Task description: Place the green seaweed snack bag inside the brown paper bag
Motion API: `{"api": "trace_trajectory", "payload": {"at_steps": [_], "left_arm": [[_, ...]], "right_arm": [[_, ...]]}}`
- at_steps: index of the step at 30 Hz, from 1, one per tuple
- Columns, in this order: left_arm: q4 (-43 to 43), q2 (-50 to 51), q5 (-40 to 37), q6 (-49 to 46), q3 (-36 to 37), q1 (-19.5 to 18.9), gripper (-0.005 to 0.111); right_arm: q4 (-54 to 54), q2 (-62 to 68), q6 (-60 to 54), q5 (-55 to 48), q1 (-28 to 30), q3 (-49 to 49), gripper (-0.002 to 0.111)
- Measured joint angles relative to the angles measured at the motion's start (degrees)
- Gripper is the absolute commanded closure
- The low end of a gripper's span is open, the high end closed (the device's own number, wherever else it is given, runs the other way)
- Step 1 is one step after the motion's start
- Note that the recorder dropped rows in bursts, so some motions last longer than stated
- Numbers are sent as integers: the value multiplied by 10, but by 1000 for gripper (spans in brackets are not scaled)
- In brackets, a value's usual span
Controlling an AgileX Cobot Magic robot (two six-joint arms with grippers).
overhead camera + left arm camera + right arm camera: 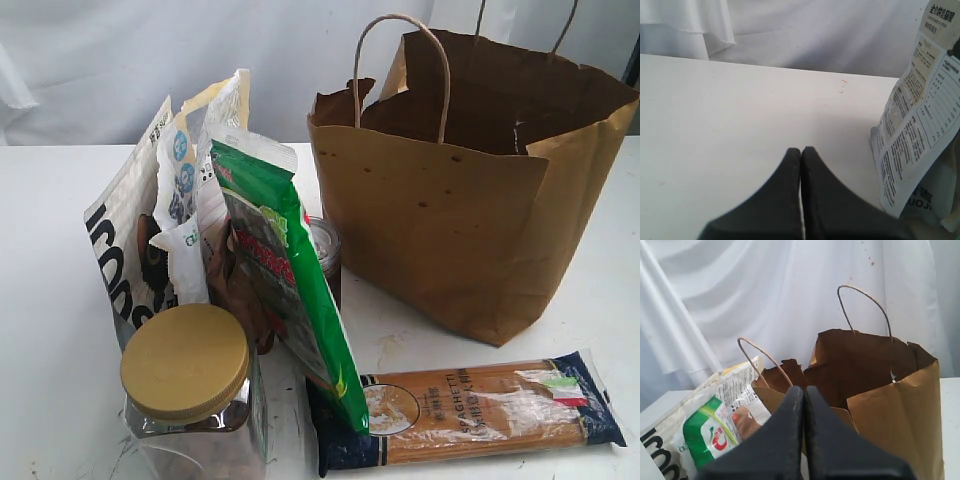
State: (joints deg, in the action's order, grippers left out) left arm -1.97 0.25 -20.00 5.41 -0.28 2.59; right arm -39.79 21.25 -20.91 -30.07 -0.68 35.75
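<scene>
The green seaweed snack bag (285, 275) stands tilted among other packets left of centre, leaning away from the brown paper bag (470, 230), which stands open and upright at the right. In the right wrist view the green bag (697, 437) shows low beside the paper bag (890, 410). My right gripper (804, 389) is shut on nothing, short of the paper bag's near rim. My left gripper (801, 150) is shut and empty over bare table, beside a white printed pouch (915, 125). Neither gripper appears in the exterior view.
A white-and-black pouch (125, 245) and a brown crinkled snack bag (235, 290) stand behind the green bag. A gold-lidded jar (185, 360) sits in front, and a spaghetti packet (480, 410) lies before the paper bag. A small clear-lidded container (325, 245) sits between them.
</scene>
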Motion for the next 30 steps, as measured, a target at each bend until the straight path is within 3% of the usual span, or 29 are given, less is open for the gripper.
{"api": "trace_trajectory", "payload": {"at_steps": [19,30], "left_arm": [[0,0,0,0,0,0,107],[0,0,0,0,0,0,107]], "right_arm": [[-16,129,-59,-49,-129,0,108],[5,210,-67,32,-232,0,108]]}}
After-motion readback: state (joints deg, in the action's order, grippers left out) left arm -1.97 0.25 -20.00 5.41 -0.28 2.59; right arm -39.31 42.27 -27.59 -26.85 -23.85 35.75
